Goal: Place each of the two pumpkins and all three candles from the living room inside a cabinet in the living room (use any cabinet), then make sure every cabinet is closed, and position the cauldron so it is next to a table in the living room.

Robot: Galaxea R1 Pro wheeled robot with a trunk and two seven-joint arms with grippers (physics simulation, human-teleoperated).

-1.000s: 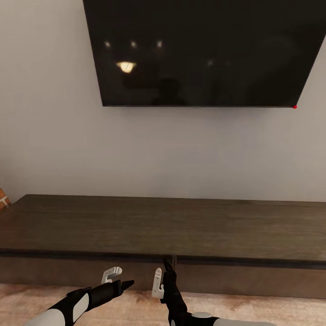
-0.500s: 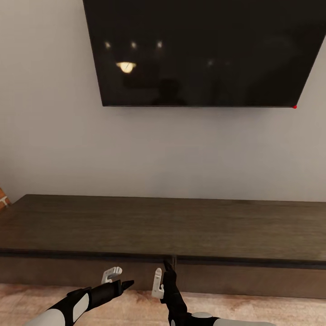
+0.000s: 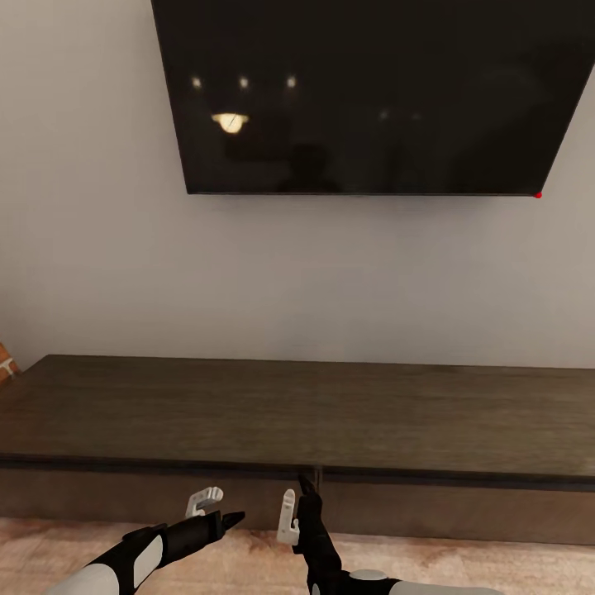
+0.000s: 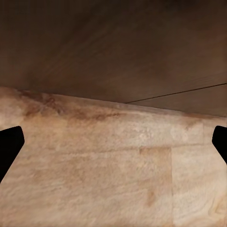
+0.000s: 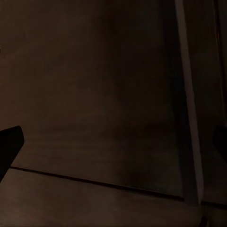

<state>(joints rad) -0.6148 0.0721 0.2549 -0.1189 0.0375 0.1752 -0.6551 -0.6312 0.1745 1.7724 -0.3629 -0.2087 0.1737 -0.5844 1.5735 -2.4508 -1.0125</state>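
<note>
Both grippers, L (image 3: 216, 506) & R (image 3: 297, 502), spread wide (nothing held) by cabinet (image 3: 297, 413) front; TV (image 3: 372, 91) unbranded.

Right pincer (image 3: 302, 492): showed no shift, staying by the seam between the drawer fronts of the cabinet (image 3: 297, 413).
Left pincer (image 3: 216, 508): showed no shift.
Camera view: showed no shift.

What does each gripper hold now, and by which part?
Nothing is held. Left gripper and right gripper are both open before the cabinet.
</note>
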